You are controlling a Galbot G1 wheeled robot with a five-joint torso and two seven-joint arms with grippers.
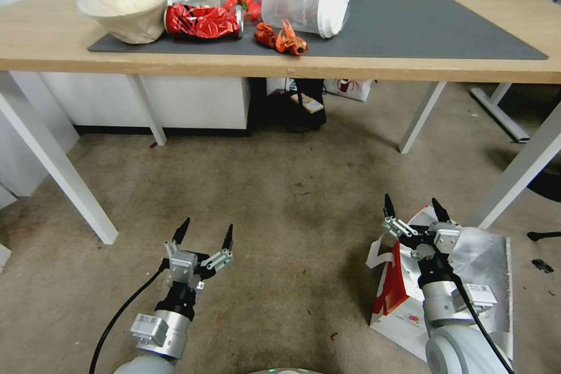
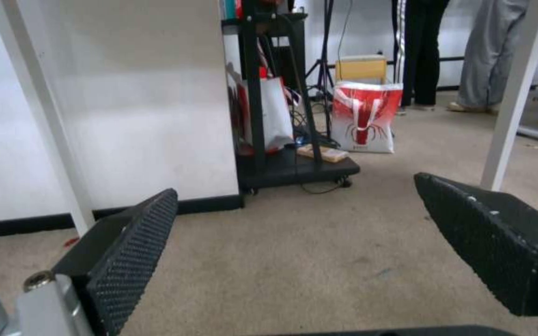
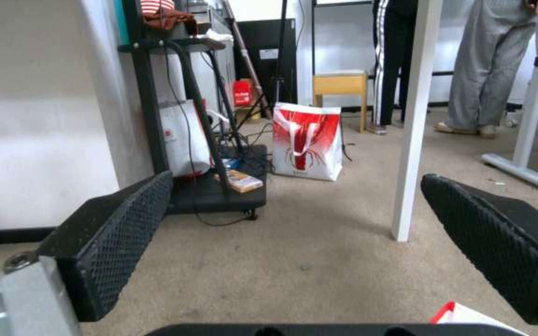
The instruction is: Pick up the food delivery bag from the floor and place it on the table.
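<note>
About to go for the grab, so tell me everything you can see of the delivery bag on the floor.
The delivery bag is white paper with a red side panel, a small round red logo, white handles and a shiny silver lining. It stands upright on the carpet near a table leg. The open right gripper hovers above it, not touching.

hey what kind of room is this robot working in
Probably an office or lab space used for testing: worn carpet, a wide light-wood table cluttered with takeaway leftovers, and a black equipment cart trailing cables.

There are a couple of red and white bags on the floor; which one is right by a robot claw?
The food delivery bag with the foil lining, standing under the right gripper.
</note>
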